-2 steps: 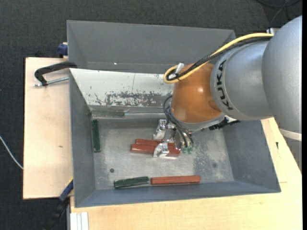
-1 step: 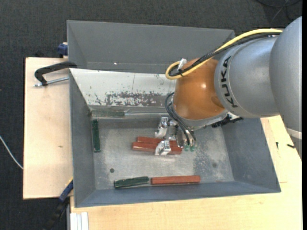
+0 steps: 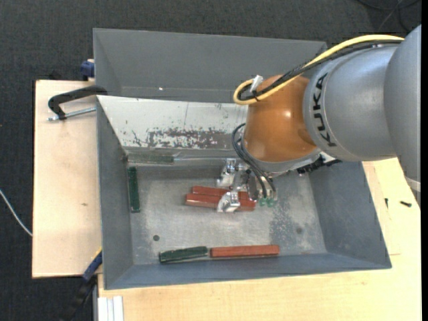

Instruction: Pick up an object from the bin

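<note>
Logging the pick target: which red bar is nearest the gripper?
The red bar in the bin's middle, at the gripper; the other red bar lies apart along the near wall.

A: Target?
B: A red-brown bar (image 3: pixel 202 197), slim, flat, long. It lay flat on the floor of the bin (image 3: pixel 167 229), about the middle.
A: One piece?
B: It looked like two slim strips side by side and touching, the far one shorter. Couldn't tell for sure.
A: Orientation?
B: The long axis ran left to right, with the right end dipping slightly toward the near side.
A: Ends?
B: The left end was in the open. The right part ran under the gripper (image 3: pixel 229 191), and a bit of red showed just right of it.
A: Walls?
B: It was well apart from all of them.
</note>
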You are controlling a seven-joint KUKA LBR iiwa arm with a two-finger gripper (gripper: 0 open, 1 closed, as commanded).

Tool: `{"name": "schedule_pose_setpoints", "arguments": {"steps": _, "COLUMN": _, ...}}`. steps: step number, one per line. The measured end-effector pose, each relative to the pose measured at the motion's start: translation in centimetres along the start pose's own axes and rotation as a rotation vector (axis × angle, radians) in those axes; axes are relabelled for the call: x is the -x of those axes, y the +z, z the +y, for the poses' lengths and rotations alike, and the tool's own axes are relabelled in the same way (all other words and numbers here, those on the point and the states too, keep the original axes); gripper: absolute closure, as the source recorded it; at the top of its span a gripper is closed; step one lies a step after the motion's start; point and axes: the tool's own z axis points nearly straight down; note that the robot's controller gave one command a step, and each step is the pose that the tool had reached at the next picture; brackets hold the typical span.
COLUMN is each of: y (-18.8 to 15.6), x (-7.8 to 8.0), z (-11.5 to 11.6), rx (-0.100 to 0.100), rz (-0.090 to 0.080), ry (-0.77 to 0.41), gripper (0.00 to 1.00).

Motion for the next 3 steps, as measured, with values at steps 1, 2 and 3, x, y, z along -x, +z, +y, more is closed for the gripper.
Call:
{"name": "schedule_pose_setpoints", "arguments": {"steps": 1, "y": -0.9, "x": 0.1, "z": 0.0, "rx": 0.000, "rz": -0.003, "ry": 0.000, "gripper": 1.00}}
{"name": "schedule_pose_setpoints", "arguments": {"steps": 2, "y": -1.6, "x": 0.0, "z": 0.0, "rx": 0.000, "rz": 0.001, "ry": 0.000, "gripper": 1.00}}
{"name": "schedule_pose_setpoints", "arguments": {"steps": 3, "y": -2.6, "x": 0.1, "z": 0.1, "rx": 0.000, "rz": -0.001, "ry": 0.000, "gripper": 1.00}}
